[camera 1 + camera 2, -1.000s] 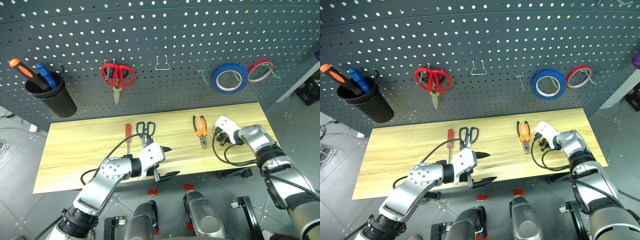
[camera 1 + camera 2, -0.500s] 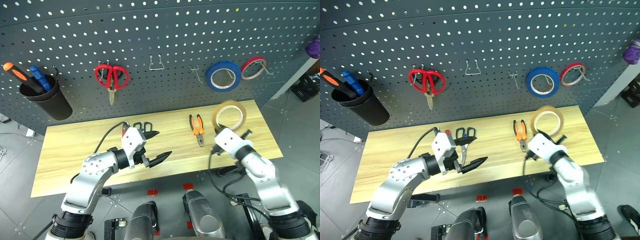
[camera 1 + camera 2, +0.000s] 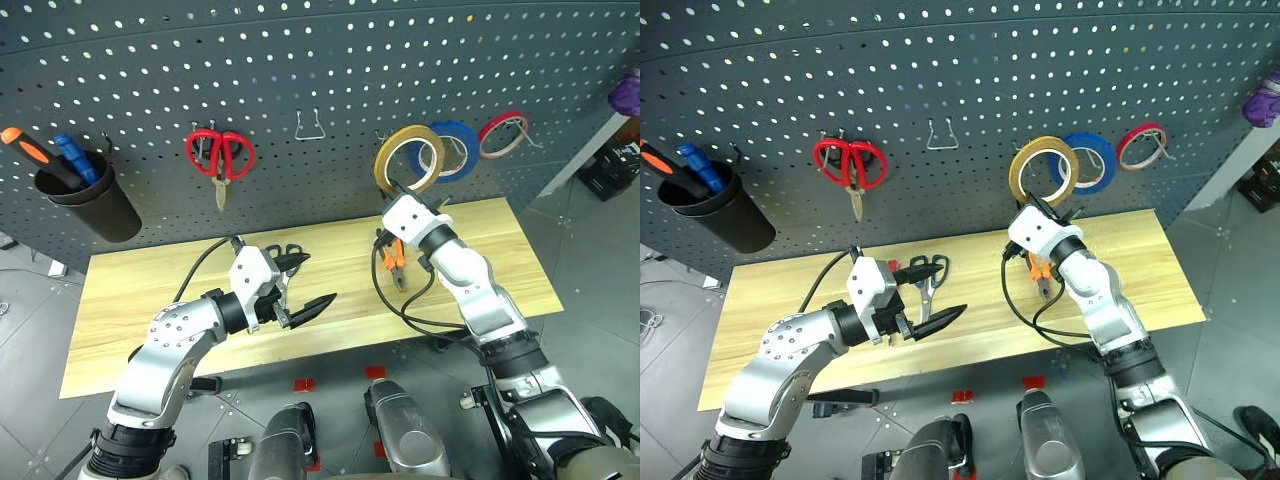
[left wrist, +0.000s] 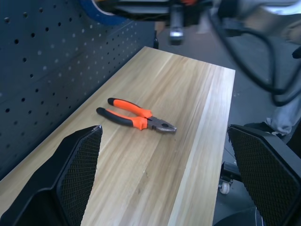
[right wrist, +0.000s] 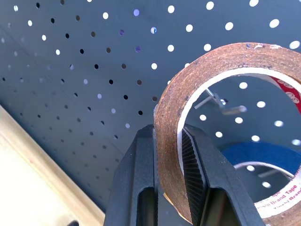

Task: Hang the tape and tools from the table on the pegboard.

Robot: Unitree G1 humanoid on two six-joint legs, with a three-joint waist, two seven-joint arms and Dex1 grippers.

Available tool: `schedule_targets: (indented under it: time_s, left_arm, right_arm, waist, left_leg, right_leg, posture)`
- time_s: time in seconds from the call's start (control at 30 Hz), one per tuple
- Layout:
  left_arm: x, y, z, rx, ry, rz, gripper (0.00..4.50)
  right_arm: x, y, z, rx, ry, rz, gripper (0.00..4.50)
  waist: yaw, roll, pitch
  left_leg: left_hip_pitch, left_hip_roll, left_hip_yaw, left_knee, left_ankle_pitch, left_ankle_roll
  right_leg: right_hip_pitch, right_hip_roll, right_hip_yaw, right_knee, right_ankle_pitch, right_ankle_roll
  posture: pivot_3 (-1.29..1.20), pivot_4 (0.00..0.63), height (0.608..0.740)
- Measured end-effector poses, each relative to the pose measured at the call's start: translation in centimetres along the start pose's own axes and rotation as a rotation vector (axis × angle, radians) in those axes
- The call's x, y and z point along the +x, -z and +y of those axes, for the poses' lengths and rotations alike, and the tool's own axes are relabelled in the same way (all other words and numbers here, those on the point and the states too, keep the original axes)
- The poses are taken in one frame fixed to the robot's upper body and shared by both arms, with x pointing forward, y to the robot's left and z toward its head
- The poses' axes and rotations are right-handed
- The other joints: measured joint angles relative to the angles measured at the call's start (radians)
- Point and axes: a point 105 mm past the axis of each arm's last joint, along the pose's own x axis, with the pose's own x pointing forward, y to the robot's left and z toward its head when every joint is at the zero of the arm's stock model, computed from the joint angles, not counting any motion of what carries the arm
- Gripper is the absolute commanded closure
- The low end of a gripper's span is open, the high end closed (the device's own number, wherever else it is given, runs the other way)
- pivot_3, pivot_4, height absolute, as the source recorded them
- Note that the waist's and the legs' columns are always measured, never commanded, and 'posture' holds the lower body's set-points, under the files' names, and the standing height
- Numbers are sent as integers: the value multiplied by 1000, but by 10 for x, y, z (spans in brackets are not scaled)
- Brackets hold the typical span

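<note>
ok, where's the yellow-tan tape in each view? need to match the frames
Left eye: the tape is upper centre-right, against the pegboard, overlapping the blue roll.
Right eye: same spot, just left of the blue roll.
Left wrist: not identifiable; the pliers lie on the table.
Right wrist: large, right half, pinched between the right gripper fingers.
Shared landmark: the blue roll.

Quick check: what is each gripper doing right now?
Left gripper: open, holding nothing.
Right gripper: shut on the tape.
</note>
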Motion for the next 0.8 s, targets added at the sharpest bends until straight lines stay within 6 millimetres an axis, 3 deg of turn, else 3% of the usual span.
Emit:
schedule_targets:
  time_s: [0.17,0.33,0.43,0.5,0.67,0.8]
  left_arm:
    - [0,1,0,1,-6,6,0]
    - [-14,23,3,69,5,145,0]
    - [-30,48,5,120,29,269,0]
    - [-33,54,3,140,49,296,0]
    - [-31,56,0,167,82,299,0]
    - [-27,59,-6,162,101,292,0]
  right_arm:
    - [3,18,13,87,-75,87,1749]
    - [-32,50,42,232,-133,285,69]
    - [-49,63,57,382,-93,458,28]
    - [-49,63,61,476,-60,539,28]
    - [-23,45,71,700,-51,661,28]
    - [-10,58,73,776,-40,775,28]
  waist:
    - [0,0,0]
    - [3,0,0]
    - [-2,0,0]
    - [-2,0,0]
    - [-2,0,0]
    - [1,0,0]
  left_leg:
    - [0,0,1,0,0,0]
    - [0,1,1,0,0,1]
    - [0,1,2,-1,-1,1]
    - [0,1,2,-1,-1,1]
    - [0,0,2,-2,-1,1]
    - [-2,0,2,-2,-1,2]
  right_leg:
    - [-1,0,1,0,0,0]
    - [-1,0,2,1,0,0]
    - [-3,0,4,3,0,0]
    - [-4,0,4,4,0,0]
    - [-5,0,4,4,0,0]
    - [-6,-1,3,3,0,0]
  posture:
    - [-332,244,740]
    - [-342,254,740]
    - [-348,264,740]
    - [-351,272,740]
    - [-343,283,740]
    - [-338,289,740]
